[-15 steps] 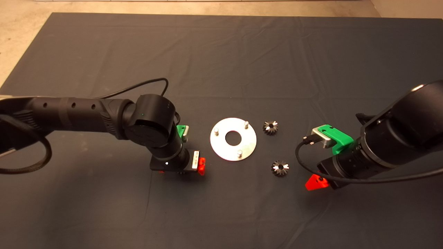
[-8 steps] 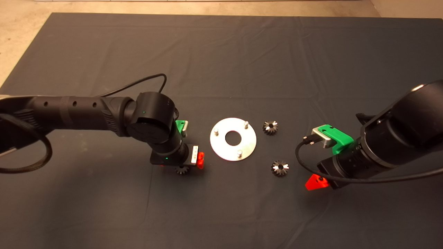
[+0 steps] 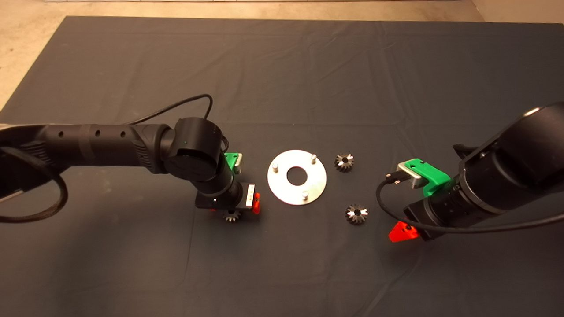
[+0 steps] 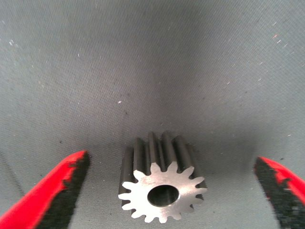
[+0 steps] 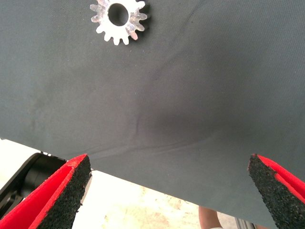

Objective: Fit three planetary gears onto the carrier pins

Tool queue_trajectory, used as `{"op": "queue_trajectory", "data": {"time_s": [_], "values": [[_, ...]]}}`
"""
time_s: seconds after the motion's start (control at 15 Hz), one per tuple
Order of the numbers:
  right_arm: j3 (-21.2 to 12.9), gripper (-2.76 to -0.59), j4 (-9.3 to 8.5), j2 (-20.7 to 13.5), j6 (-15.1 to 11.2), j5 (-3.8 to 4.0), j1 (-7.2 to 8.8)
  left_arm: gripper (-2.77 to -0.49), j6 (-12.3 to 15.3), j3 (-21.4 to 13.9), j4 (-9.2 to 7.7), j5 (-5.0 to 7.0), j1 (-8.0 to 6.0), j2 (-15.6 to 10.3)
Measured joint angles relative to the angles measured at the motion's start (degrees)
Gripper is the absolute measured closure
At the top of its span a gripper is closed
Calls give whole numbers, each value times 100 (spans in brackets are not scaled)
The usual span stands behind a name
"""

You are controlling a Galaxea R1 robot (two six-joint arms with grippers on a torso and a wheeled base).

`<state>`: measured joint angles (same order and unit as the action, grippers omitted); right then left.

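The shiny round disc (image 3: 282, 187) lies at the mat's centre with three bare carrier pins (image 3: 313, 157) standing upright. One planetary gear (image 3: 231, 215) lies on the mat left of the disc. My left gripper (image 3: 233, 208) hangs over it, open. In the left wrist view this gear (image 4: 162, 191) sits between the spread fingers (image 4: 57, 191), touching neither. Two more gears lie right of the disc, the far one (image 3: 344, 162) and the near one (image 3: 356, 214). My right gripper (image 3: 407, 229) waits open to the right of the near gear (image 5: 119, 16), holding nothing.
The dark mat (image 3: 282, 66) has creases and ends at a pale floor (image 3: 26, 35) at the far and left sides. The right wrist view shows the mat's edge and pale floor (image 5: 143, 200) beyond it. A black cable (image 3: 387, 207) loops off the right wrist.
The left gripper has shifted slightly away from the near edge and toward the disc. The gear it hid a second ago now shows at its near side. The right arm has not moved.
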<state>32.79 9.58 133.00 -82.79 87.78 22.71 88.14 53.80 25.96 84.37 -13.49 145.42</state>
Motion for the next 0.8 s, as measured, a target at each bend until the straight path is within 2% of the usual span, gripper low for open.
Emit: {"op": "queue_trajectory", "data": {"time_s": [0.13,0.2,0.53,0.73,0.8], "values": [[0,-247,0,-1,-1,-2,0,-237,0,0,1,2,0,0],[0,-247,0,-1,-1,-2,0,-226,0,0,1,0,0,0],[0,-247,0,-15,-1,0,0,-208,1,0,1,19,0,-11],[0,-247,1,-13,-1,-2,0,-206,1,0,0,124,0,-13],[0,-247,0,-13,-1,2,0,-197,1,0,1,165,0,-18]]}}
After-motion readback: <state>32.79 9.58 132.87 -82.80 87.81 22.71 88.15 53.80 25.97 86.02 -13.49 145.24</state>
